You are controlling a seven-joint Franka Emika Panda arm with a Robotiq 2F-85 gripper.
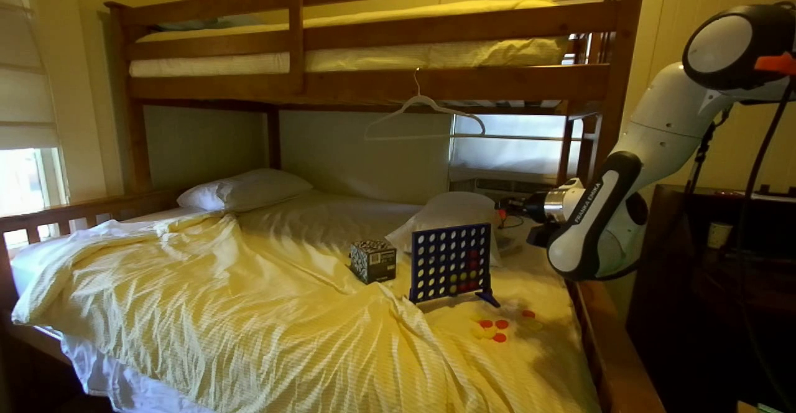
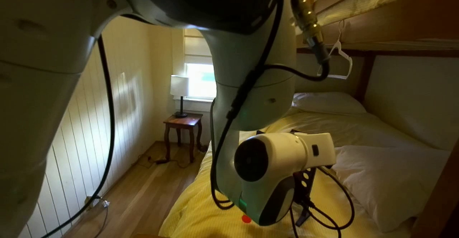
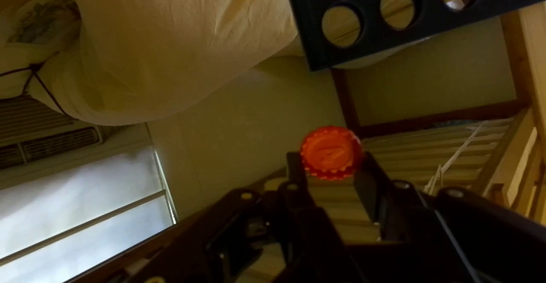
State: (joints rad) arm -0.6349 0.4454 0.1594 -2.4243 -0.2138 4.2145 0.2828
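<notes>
My gripper (image 3: 330,168) is shut on a red disc (image 3: 330,151), held face-on between the two fingertips in the wrist view. In an exterior view the gripper (image 1: 505,206) is at the right, above the bed, with the red disc (image 1: 501,213) at its tip. A blue upright rack with round holes (image 1: 451,264) stands on the bed, below and in front of the gripper. It holds several red and yellow discs low at its right side. The rack's dark corner shows in the wrist view (image 3: 370,18), apart from the disc. In an exterior view the arm hides the fingers and most of the rack (image 2: 309,184).
Loose red and yellow discs (image 1: 502,324) lie on the yellow bedspread (image 1: 249,313). A black patterned box (image 1: 373,262) stands left of the rack. A pillow (image 1: 451,204) lies behind it. A hanger (image 1: 418,101) hangs from the upper bunk (image 1: 510,81). A wooden bed rail (image 1: 612,351) runs along the right.
</notes>
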